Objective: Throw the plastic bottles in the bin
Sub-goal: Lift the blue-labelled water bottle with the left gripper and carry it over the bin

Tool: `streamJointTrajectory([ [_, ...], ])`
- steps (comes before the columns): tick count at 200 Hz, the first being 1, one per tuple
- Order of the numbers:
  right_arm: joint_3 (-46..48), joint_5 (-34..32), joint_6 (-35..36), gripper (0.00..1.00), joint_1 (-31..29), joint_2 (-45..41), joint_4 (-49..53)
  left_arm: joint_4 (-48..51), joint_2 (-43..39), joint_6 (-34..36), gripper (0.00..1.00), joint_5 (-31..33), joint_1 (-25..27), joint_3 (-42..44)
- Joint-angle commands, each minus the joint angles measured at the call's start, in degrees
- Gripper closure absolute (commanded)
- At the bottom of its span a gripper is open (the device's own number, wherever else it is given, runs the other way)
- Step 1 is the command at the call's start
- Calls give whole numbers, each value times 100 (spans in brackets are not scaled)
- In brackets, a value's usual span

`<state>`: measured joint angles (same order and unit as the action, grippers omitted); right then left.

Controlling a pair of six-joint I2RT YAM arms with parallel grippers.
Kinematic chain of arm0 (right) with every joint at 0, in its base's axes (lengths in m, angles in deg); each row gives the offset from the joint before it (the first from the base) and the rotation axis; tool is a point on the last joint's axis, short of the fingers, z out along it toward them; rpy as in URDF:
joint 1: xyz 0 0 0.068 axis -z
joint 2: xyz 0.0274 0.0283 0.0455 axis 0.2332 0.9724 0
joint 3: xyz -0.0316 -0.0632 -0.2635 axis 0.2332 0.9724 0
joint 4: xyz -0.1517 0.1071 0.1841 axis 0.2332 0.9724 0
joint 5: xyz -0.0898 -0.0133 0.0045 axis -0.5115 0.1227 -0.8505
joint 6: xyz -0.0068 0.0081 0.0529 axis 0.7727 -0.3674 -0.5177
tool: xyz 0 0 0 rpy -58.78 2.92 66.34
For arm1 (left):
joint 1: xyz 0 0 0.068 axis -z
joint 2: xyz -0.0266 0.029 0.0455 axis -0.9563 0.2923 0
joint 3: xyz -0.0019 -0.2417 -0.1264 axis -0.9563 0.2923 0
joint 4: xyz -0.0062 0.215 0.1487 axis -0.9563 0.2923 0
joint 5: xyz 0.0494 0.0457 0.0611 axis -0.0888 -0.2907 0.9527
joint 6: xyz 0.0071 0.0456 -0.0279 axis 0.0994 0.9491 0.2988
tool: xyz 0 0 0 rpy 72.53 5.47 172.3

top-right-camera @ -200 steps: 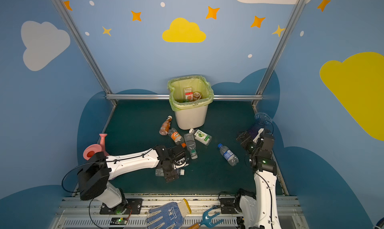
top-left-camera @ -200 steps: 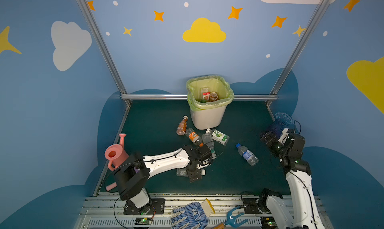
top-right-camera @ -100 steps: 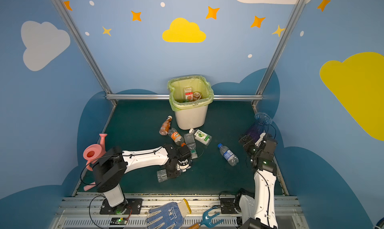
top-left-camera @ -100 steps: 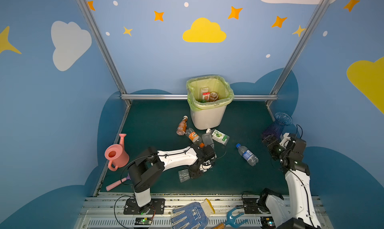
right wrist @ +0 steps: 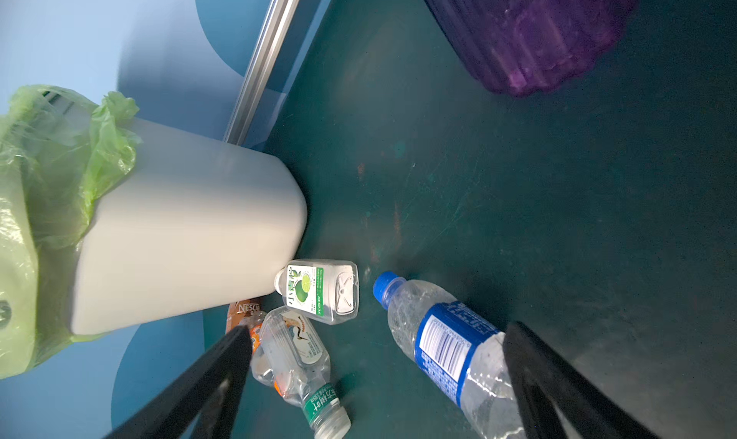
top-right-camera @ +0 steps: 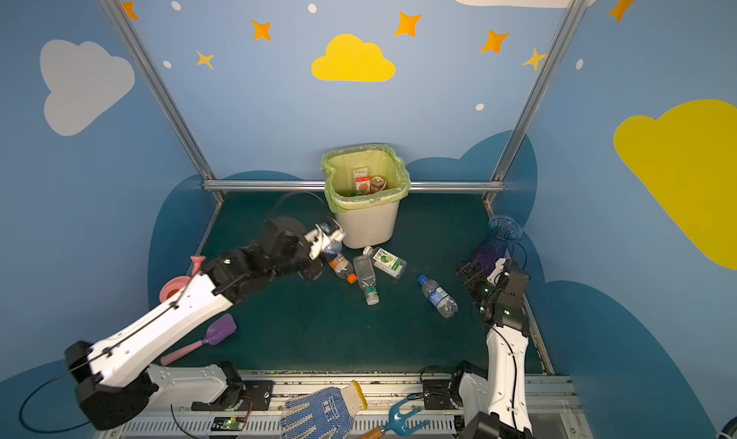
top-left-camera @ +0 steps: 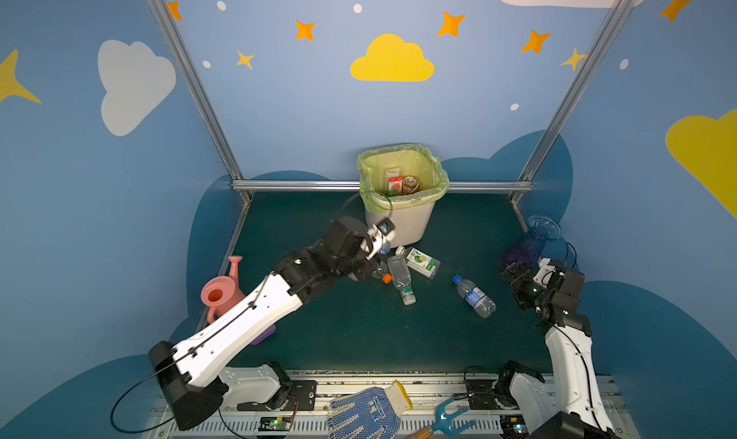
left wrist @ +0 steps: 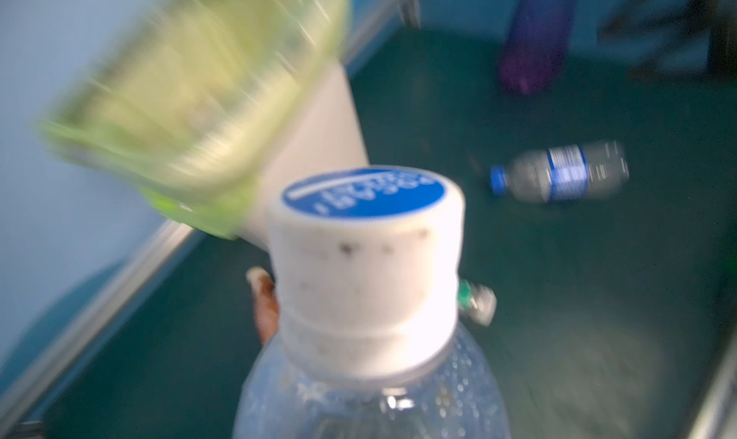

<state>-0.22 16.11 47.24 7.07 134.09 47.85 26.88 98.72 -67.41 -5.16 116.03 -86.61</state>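
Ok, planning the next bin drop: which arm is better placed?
Left: the left end effector grips a clear white-capped plastic bottle beside the white bag-lined bin; the right end effector is open, empty, farther off.

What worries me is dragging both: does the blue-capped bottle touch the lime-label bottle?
Apart: in both top views bare floor separates the blue-capped bottle from the lime-label bottle.

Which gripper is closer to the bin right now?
Left. The left gripper, holding a white-capped bottle, is close in front of the bin; the right gripper sits far off beside the vase.
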Motion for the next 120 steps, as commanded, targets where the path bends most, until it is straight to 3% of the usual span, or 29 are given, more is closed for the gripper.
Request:
streamJointTrajectory([
  [1, -27, 199, -94, 2, 19, 5, -152, -1688, -243, -21, 53, 15, -521, -621],
  [40, -122, 414, -194, 2, 19, -158, 46, -3251, 439, -781, 52, -537, -1143, -1738],
  [60, -10, 470, -310, 2, 19, -374, 98, -3304, 1311, -1569, 51, -860, -1299, -2306],
  [72, 89, 455, -353, 2, 17, -511, 122, -2814, 2052, -2041, 50, -1036, -1337, -2960],
  [94, 220, 403, -385, 2, 18, -702, 160, -1084, 3826, -2886, 46, -1564, -1362, -5099],
  [120, 153, 402, -247, 2, 19, -832, 391, 987, 6012, -3554, 34, -1354, -1372, -9115],
])
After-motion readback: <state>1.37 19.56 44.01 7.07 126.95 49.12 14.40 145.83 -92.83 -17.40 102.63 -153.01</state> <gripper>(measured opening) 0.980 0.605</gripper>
